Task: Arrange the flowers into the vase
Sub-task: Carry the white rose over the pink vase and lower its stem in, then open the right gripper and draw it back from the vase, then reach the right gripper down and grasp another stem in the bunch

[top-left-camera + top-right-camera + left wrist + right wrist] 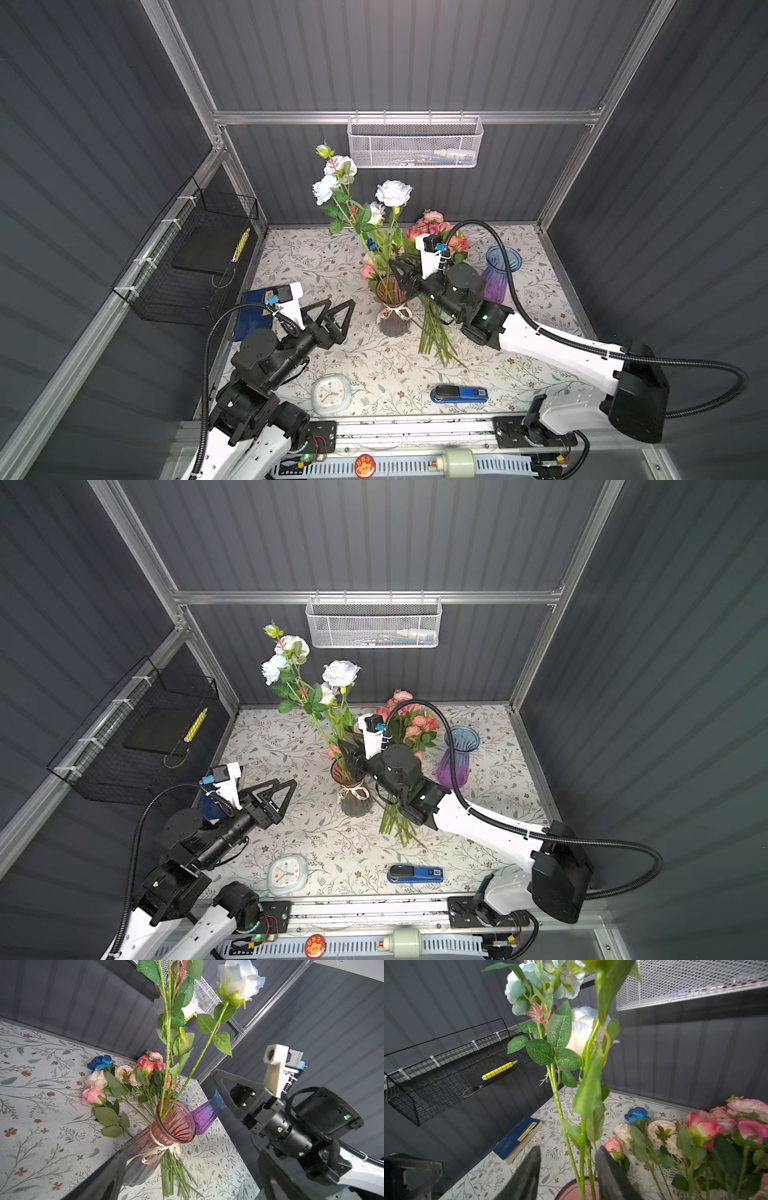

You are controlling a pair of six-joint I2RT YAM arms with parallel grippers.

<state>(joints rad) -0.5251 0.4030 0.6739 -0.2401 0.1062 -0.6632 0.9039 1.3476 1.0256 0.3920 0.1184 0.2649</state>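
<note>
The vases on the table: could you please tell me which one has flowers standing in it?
The pink vase tied with a cream ribbon holds the upright flowers; the blue-and-purple vase beside it stands empty.

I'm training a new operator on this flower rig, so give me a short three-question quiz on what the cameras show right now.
1. True or false: the blue-and-purple vase holds flowers.
2. The upright stems in the pink vase stand between the fingers of which gripper? A left, B right, C neither.
3. Fill in: the loose bunch of flowers lies on the ____.
Key: 1 false, it is empty. 2 B, the right gripper. 3 table.
</note>
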